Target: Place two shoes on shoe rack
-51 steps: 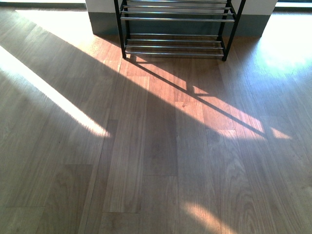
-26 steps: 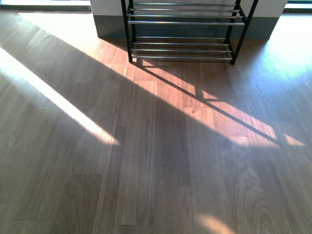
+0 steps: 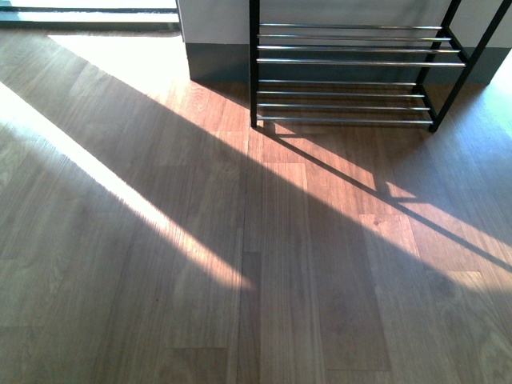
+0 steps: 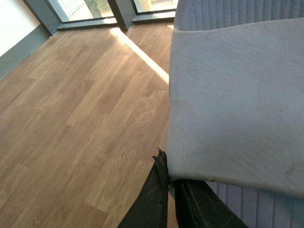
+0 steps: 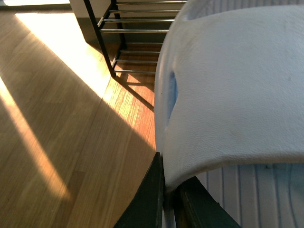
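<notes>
each tool (image 4: pixel 171 183) (image 5: pixel 170 190) is clenched on a shoe (image 4: pixel 237 99) (image 5: pixel 232 90) by its sole, carried toward the rack (image 3: pixel 352 76) at upper right of the front view.

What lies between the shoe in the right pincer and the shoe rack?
In the right wrist view, only bare wooden floor with sunlight stripes lies between the shoe and the shoe rack. Nothing stands there.
</notes>
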Robot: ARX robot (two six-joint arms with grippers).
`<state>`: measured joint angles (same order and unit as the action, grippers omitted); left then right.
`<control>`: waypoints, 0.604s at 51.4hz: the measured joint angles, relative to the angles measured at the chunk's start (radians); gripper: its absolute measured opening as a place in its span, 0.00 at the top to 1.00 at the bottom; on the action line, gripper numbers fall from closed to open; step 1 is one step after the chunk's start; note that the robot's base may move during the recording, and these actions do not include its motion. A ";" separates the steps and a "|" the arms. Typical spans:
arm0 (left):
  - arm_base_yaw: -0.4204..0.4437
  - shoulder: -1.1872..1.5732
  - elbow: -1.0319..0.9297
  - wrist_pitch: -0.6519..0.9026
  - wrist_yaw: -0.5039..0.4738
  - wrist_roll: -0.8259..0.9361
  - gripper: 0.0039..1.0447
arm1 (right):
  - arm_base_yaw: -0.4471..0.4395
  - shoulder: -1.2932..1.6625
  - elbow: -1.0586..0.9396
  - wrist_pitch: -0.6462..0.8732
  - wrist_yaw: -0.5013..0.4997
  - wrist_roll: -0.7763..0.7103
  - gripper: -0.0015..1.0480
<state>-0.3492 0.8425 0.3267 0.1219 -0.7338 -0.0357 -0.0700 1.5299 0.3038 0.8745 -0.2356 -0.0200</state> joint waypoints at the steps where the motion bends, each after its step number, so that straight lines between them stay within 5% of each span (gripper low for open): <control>1: 0.000 0.000 0.000 0.000 0.001 0.000 0.99 | 0.000 0.000 0.000 0.000 0.001 0.000 0.98; 31: 0.000 0.000 0.000 0.000 0.000 0.001 0.99 | 0.000 0.001 0.000 0.000 0.002 0.000 0.98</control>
<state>-0.3489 0.8425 0.3264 0.1219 -0.7338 -0.0349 -0.0696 1.5307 0.3042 0.8742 -0.2337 -0.0196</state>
